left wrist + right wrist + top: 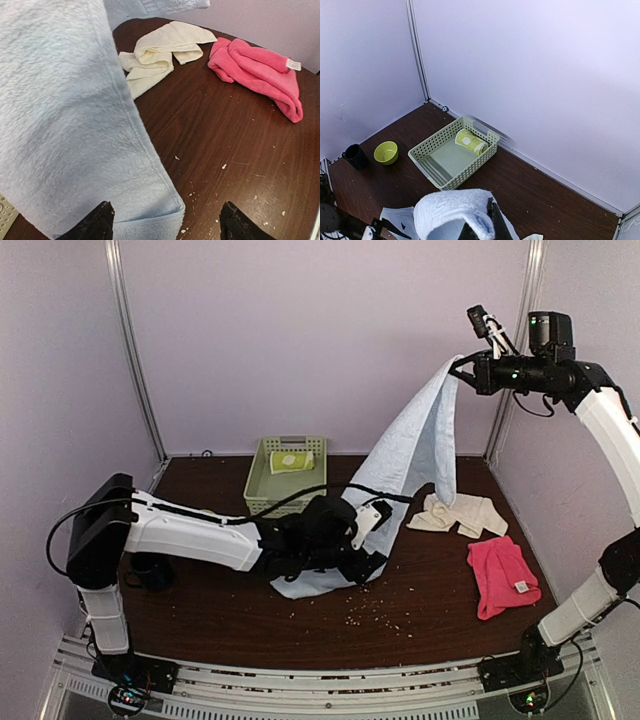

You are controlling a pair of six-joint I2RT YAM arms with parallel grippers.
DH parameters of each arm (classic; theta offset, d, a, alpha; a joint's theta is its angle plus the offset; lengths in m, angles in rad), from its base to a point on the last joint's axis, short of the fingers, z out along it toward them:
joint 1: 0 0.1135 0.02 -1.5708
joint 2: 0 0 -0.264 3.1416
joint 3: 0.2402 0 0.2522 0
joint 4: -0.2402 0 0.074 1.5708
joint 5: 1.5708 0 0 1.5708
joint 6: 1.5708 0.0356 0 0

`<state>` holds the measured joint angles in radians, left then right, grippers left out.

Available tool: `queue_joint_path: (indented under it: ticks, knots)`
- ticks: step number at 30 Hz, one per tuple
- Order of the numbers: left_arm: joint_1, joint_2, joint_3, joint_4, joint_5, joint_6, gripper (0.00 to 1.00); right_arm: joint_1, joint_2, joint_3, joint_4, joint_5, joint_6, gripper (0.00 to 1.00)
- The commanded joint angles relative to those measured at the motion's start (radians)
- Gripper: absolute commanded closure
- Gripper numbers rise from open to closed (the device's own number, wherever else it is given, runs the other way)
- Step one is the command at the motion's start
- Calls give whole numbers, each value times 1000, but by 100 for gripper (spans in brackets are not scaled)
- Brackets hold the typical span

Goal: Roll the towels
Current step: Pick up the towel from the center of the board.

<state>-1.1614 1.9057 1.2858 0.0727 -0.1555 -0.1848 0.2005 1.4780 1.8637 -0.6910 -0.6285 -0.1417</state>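
Here, stretching the blue towel [415, 445] from table [420, 635] up to right gripper [462, 370] pinching 1 corner, with left gripper [167, 225] gaping wide over the bottom hem; likely risking losing that corner under a hard tug.

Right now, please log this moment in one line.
right gripper: shut on light blue towel, aloft | left gripper: open at its hem | lime-green towel roll: in green plastic basket
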Motion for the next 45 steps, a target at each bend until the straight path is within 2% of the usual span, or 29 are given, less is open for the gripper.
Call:
queue_joint_path:
  ticks: [1, 4, 5, 6, 9, 12, 18, 21, 27, 29, 31, 33, 34, 35, 36, 41, 45]
  knots:
    - [-53, 91, 100, 165, -243, -53, 23, -2, 19, 28, -17, 15, 46, 100]
    - [-55, 187, 206, 162, -331, -126, 20, -3, 8, 26, -11, 10, 53, 100]
    - [-56, 215, 239, 160, -361, -139, 5, -3, 5, 26, -11, 11, 54, 100]
    - [-57, 242, 272, 149, -398, -160, 2, -3, 3, 25, -11, 12, 53, 100]
    - [-57, 320, 355, 154, -443, -171, 2, -3, -3, 20, -12, 17, 53, 100]
    - [-50, 407, 497, 26, -564, -231, 3, -3, -13, 19, -14, 22, 52, 100]
    - [9, 501, 582, -20, -596, -257, 5, -2, -35, 14, -14, 34, 54, 100]
    - [32, 452, 500, -65, -648, -300, 8, -3, -42, 16, -21, 72, 42, 100]
    - [63, 133, 88, 21, -733, -309, 14, -14, -51, 7, -11, 158, 31, 100]
    - [78, 33, -23, 45, -750, -287, 23, -16, -49, -2, -5, 152, 33, 100]
    - [104, -51, -126, 101, -724, -239, 46, -18, -54, -18, 6, 130, 39, 100]
    - [128, -119, -217, 219, -628, -171, 64, -18, -59, -37, 18, 106, 42, 100]
    - [139, -141, -247, 259, -566, -136, 77, -18, -59, -43, 19, 98, 42, 100]
    - [146, -155, -260, 272, -513, -108, 92, -18, -59, -44, 18, 93, 39, 100]
    - [147, -165, -258, 253, -500, -88, 100, -18, -60, -43, 12, 91, 33, 100]
    - [146, -277, -192, 91, -486, -1, 100, -18, -82, -41, -7, 109, 4, 100]
    - [137, -483, -127, -60, -565, 61, 100, -22, -115, -77, 34, 193, 12, 100]
